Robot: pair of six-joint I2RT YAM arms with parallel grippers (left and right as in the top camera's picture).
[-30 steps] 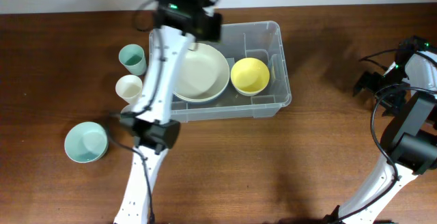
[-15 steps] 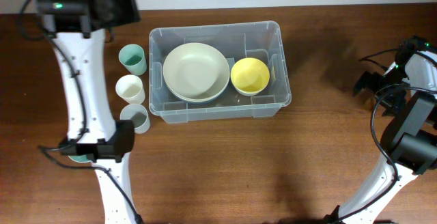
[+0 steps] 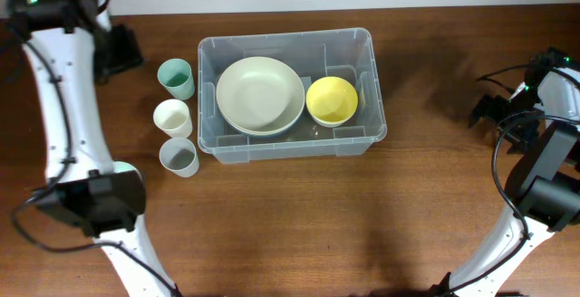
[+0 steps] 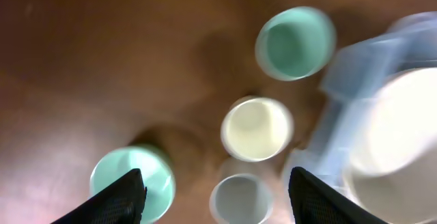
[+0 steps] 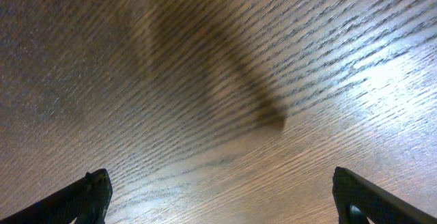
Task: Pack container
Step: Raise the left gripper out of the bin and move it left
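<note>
The clear container stands at the table's middle. It holds a large cream bowl and a yellow bowl. Left of it stand a teal cup, a cream cup and a grey cup. My left gripper is open and empty, high above the table, left of the cups. Its blurred wrist view shows the three cups, a mint bowl and the container's corner. My right gripper is open and empty over bare wood at the far right.
In the overhead view my left arm's lower part covers the spot where the mint bowl lies. The brown wooden table stretches in front of the container. A pale wall strip runs along the back edge.
My left arm has swung from above the container to the far left and now hides the mint bowl in the overhead view. The right arm has not moved.
</note>
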